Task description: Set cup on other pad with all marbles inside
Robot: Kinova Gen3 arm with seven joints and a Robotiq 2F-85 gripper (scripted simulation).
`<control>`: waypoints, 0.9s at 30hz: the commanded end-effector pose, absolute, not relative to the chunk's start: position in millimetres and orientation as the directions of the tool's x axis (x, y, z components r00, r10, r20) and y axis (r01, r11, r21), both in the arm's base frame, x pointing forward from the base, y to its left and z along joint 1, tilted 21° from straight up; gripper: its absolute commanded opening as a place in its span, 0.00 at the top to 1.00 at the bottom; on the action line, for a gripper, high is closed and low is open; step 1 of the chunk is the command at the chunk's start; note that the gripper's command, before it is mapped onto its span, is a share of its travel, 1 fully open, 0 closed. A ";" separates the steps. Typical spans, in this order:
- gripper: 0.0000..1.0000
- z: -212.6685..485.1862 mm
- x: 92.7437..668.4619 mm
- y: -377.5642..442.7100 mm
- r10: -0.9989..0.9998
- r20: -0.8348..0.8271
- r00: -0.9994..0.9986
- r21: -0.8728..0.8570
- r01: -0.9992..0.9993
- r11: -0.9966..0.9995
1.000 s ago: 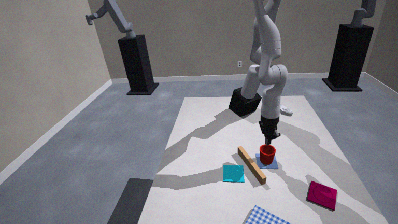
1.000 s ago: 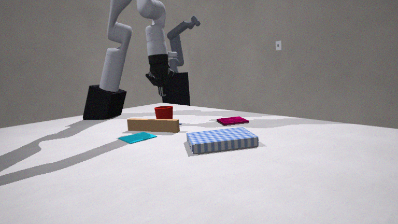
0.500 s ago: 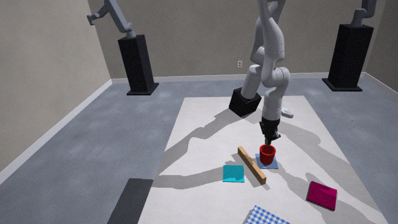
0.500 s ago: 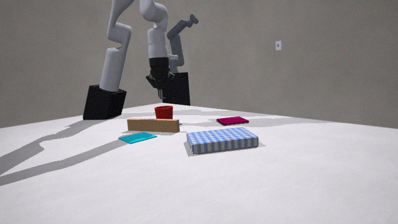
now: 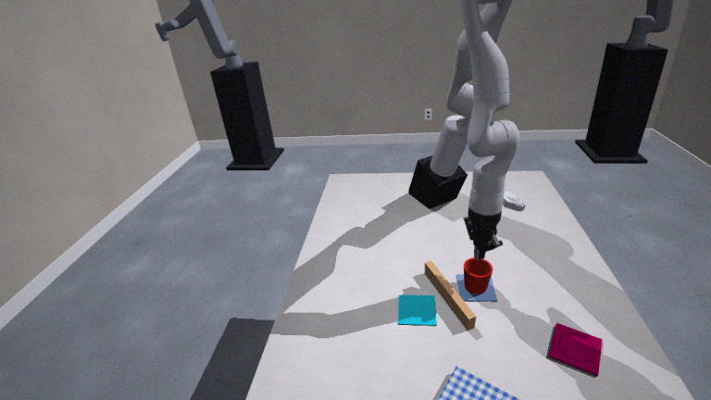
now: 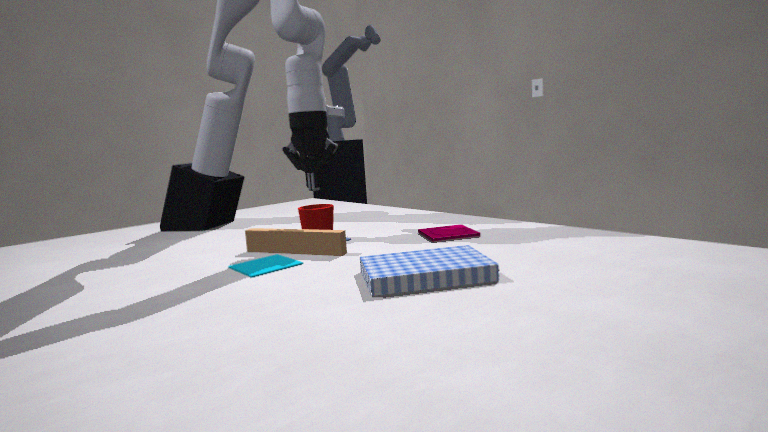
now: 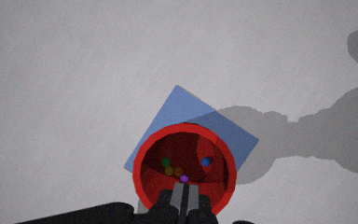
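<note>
From the top view, I am hanging my gripper [image 5: 480, 255] just above the far rim of the red cup [image 5: 477, 275], fingers pressed fully together and gripping nothing. The cup is standing upright on the blue pad [image 5: 484, 294]. The wooden rail [image 5: 449, 294] is lying just beside that pad, between it and the teal pad [image 5: 417, 309]. A magenta tray [image 5: 575, 348] is sitting well apart toward the near right, and a corner of the blue checkered box [image 5: 471, 387] is showing at the bottom edge.

In the exterior view, my gripper [image 6: 309, 181] is hovering above the cup [image 6: 316, 216] with a gap of wall showing between them. The cup is standing behind the rail [image 6: 295, 241], which is hiding its base. The teal pad [image 6: 265, 264] is lying in front of the rail, the checkered box [image 6: 428, 269] near it to the right, the magenta tray [image 6: 449, 231] farther back.

Through the wrist view, I am looking down into the cup [image 7: 185, 168], my closed fingers overlapping its near rim. Marbles [image 7: 184, 178] are lying inside: green, orange, purple and blue. The blue pad [image 7: 179, 108] is sticking out from under the cup.
</note>
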State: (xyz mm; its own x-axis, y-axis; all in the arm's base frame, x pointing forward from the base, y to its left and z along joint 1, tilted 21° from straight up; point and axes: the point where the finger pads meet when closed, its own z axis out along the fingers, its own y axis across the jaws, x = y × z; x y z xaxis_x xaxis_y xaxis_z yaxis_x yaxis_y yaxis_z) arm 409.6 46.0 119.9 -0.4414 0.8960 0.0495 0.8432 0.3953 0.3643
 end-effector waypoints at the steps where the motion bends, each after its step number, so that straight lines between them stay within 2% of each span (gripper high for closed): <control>1: 1.00 118.5 409.2 46.4 0.897 0.052 -0.438 0.364 0.845 0.392; 3: 1.00 118.5 409.2 46.4 0.897 0.052 -0.438 0.364 0.845 0.392; 4: 0.00 118.5 409.2 46.4 0.897 0.052 -0.438 0.364 0.845 0.392; 27: 0.00 118.5 409.2 46.4 0.897 0.052 -0.438 0.364 0.845 0.392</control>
State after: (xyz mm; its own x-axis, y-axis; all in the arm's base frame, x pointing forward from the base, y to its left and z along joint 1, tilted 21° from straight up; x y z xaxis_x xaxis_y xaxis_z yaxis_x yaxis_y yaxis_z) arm 409.5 46.1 119.9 -0.4416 0.8958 0.0494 0.8431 0.3955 0.3643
